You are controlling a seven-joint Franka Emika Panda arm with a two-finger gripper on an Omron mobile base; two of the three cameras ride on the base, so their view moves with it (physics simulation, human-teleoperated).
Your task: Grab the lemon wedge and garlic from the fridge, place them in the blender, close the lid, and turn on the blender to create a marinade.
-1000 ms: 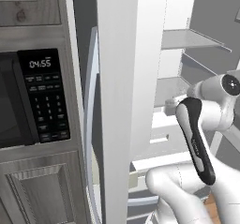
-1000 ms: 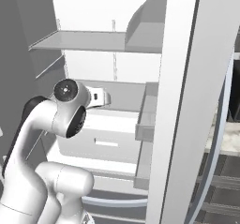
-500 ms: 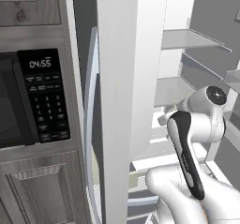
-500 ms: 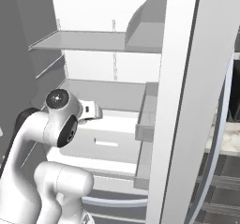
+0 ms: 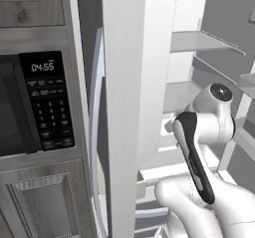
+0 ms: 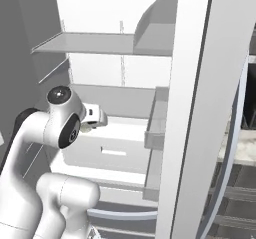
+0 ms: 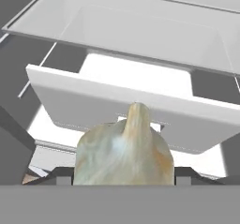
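A pale, brown-streaked garlic bulb sits right in front of the hand camera, its pointed tip up, and my gripper is shut on it, a dark fingertip on either side. The hand is inside the open fridge, above a white drawer that is pulled partway out. In the left base view my arm reaches past the fridge door's edge at lower-shelf height. The lemon wedge, the blender and the lid are out of view.
A black-panelled microwave is built into the wooden cabinets left of the fridge. The open door with its racks stands close on the right of my arm. Shelves jut out above the hand.
The arm's upper joint dipped and came back up a little, drifting left in the left base view. The hand stays inside the fridge.
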